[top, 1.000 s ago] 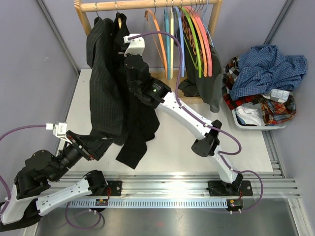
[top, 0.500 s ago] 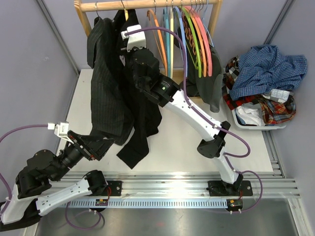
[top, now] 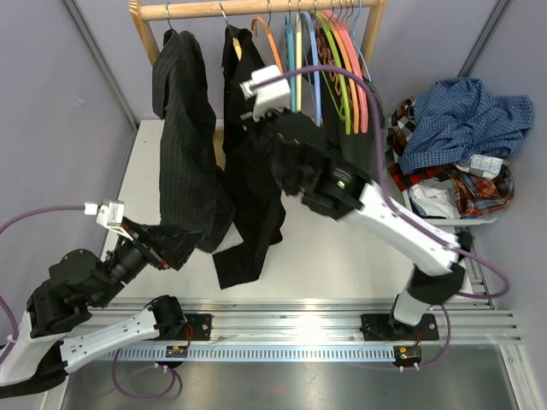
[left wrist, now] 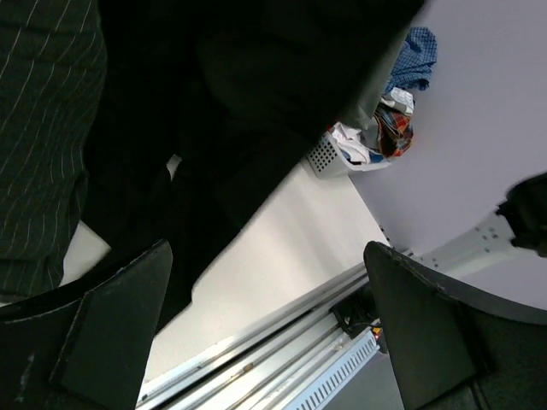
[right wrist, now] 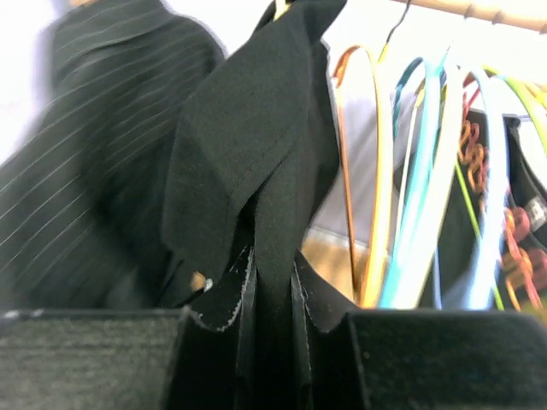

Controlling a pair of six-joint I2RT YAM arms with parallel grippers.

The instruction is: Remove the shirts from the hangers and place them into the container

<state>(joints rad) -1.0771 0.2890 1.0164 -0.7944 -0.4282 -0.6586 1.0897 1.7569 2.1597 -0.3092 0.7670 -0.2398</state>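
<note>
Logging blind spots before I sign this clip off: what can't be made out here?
- Right gripper: top view, fingertips hidden behind its wrist and the plain black shirt.
- Pale white-grey plastic tub: top view, interior buried under the blue checked shirt.
- Dark pinstriped shirt: right wrist view, blurred.
- Black shirt's hanger: top view, only its hook shows.

L arm low, fwd, L jaws wide; R arm stretched up-left, R jaws pinched.

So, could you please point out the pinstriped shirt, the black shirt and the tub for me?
Pinstriped shirt [top: 184, 145]: top view, on its hanging body.
Black shirt [top: 249, 218]: top view, on its lower front.
Tub [top: 449, 220]: top view, on its near rim.
</note>
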